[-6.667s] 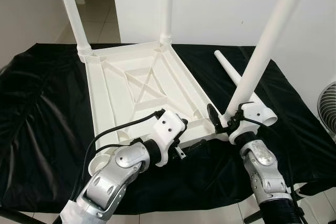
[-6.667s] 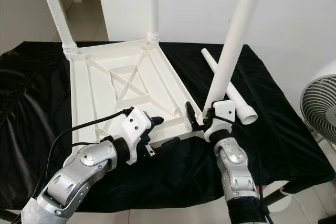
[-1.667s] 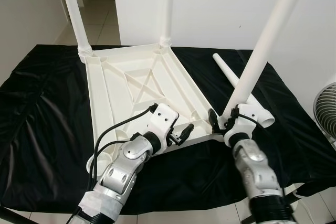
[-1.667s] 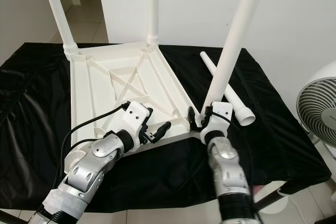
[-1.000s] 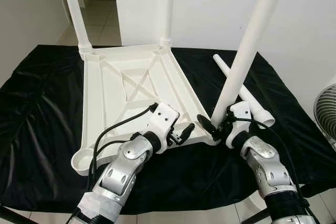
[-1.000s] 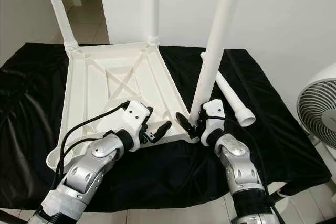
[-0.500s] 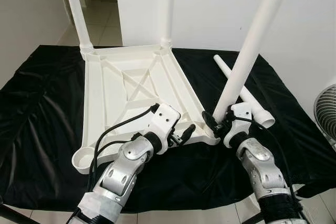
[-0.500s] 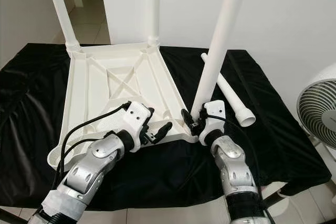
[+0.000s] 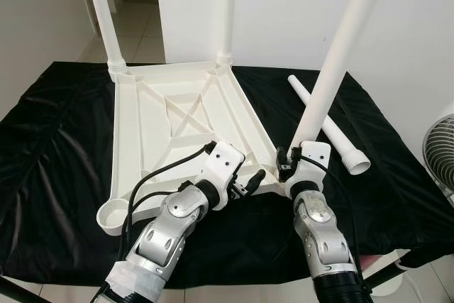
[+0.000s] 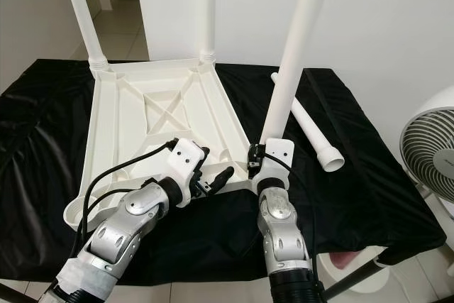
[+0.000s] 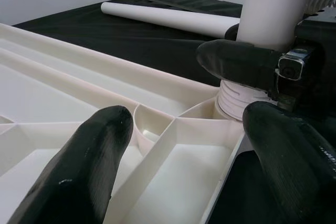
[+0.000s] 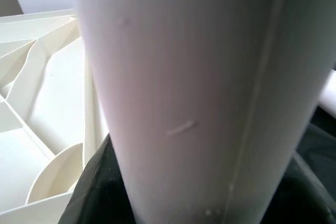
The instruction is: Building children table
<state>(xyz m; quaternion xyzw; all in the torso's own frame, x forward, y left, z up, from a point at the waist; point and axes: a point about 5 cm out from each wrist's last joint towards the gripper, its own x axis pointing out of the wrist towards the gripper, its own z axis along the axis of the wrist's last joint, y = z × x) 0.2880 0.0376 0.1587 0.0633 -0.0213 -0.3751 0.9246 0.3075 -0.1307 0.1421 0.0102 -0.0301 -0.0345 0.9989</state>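
I have the upside-down tabletop lying on the black cloth, two legs already standing in its far corners. My right gripper is clamped around the base of the third leg, right at the near right corner socket. What matters now is the leg's long axis: it runs up, about upright over the socket, so I judge it needs no tipping before it will thread or seat properly. The left wrist view shows its ribbed end resting in the socket mouth. My left gripper sits just beside that corner with its fingers spread apart over the near rim, holding nothing. The fourth leg lies flat on the cloth beyond the right arm, nearer my right side; the near left socket is still vacant.
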